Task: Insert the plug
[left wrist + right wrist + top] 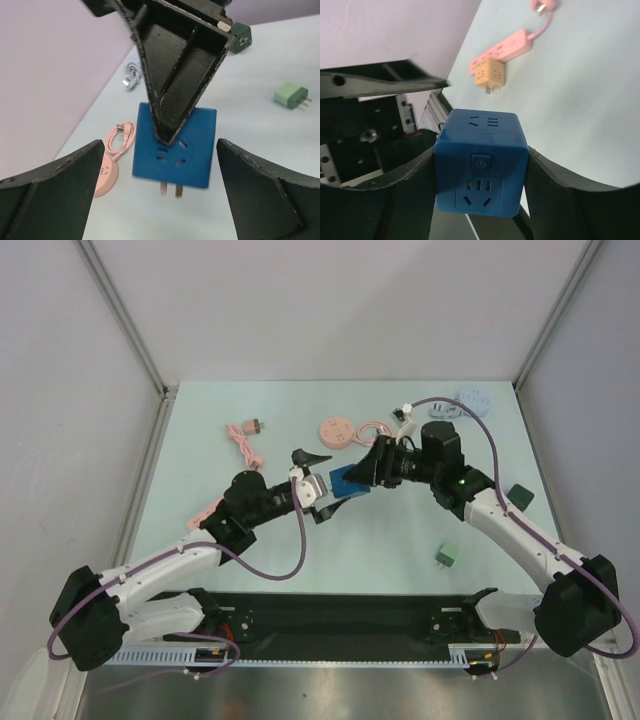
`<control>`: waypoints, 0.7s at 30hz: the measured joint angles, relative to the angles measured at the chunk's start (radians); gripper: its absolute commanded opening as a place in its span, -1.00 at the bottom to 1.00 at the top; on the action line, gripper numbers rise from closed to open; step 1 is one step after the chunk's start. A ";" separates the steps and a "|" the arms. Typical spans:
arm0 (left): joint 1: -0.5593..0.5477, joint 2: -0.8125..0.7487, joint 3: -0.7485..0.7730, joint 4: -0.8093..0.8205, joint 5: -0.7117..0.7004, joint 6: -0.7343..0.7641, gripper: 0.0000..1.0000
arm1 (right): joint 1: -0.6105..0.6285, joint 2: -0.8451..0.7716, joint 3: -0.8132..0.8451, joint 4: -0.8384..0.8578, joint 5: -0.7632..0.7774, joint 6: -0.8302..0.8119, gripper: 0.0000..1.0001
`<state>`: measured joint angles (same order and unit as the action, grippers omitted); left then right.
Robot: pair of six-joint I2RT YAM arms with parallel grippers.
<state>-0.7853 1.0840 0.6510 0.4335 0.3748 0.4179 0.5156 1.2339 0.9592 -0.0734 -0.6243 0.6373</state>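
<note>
The plug is a blue cube adapter [348,481] with two metal prongs on the side facing my left gripper, held in the air above the table's middle. My right gripper [481,150] is shut on it, a finger pressed flat on each side face [480,165]. My left gripper [160,145] is open, its fingers [75,185] standing well apart from the cube [175,150] on either side. In the overhead view the left gripper [322,485] faces the right gripper [372,468] across the cube. A pink power strip [502,47] lies on the table with a tan cube [489,75] at its end.
A round pink socket [335,430], a pink cable [245,440] and a white plug with cable [405,412] lie at the back. A light green plug [447,556] and a dark green adapter [518,494] sit to the right. Side walls enclose the table.
</note>
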 measured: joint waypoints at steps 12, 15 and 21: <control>0.087 0.328 0.407 -0.246 -0.299 -0.309 0.92 | -0.234 -0.029 -0.013 -0.142 0.181 -0.029 -1.00; 0.148 0.496 0.573 -0.327 -0.351 -0.399 0.80 | -0.230 -0.056 -0.013 -0.159 0.218 -0.040 -1.00; 0.275 0.909 1.013 -0.481 -0.370 -0.574 0.44 | -0.227 -0.070 -0.010 -0.174 0.301 -0.100 -1.00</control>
<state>-0.5098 1.9926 1.6638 -0.0471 0.0044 -0.1558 0.2890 1.1641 0.9489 -0.2478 -0.3233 0.5369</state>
